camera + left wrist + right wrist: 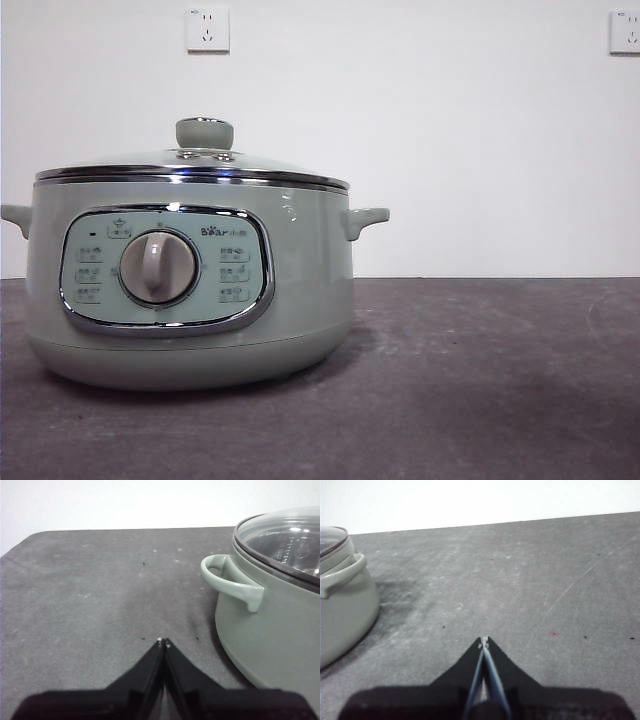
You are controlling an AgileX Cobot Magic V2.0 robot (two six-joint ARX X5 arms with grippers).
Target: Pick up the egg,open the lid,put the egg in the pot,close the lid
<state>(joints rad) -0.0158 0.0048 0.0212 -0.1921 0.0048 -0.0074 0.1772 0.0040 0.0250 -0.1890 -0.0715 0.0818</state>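
The pot [190,290], a pale sage-green electric cooker, stands on the dark grey table [480,380], and in the front view we see it toward the left side, with its chrome-framed control panel [165,268] and central dial [158,267] facing us. The glass lid [195,165] sits closed on the pot's rim, its pale green knob [204,132] upright at the centre. We cannot find the egg in any of the three views (if it is inside the pot, the glass shows us only reflections). Two wall sockets [207,29] hang on the white wall behind.

From the left wrist view we see the left gripper [163,642] low over the bare table, its jaws pressed together with nothing between them, near the pot's side handle [231,580] but apart from it. The right gripper [484,640] also has its jaws pressed together and empty, over open table, with the pot well off to one side.
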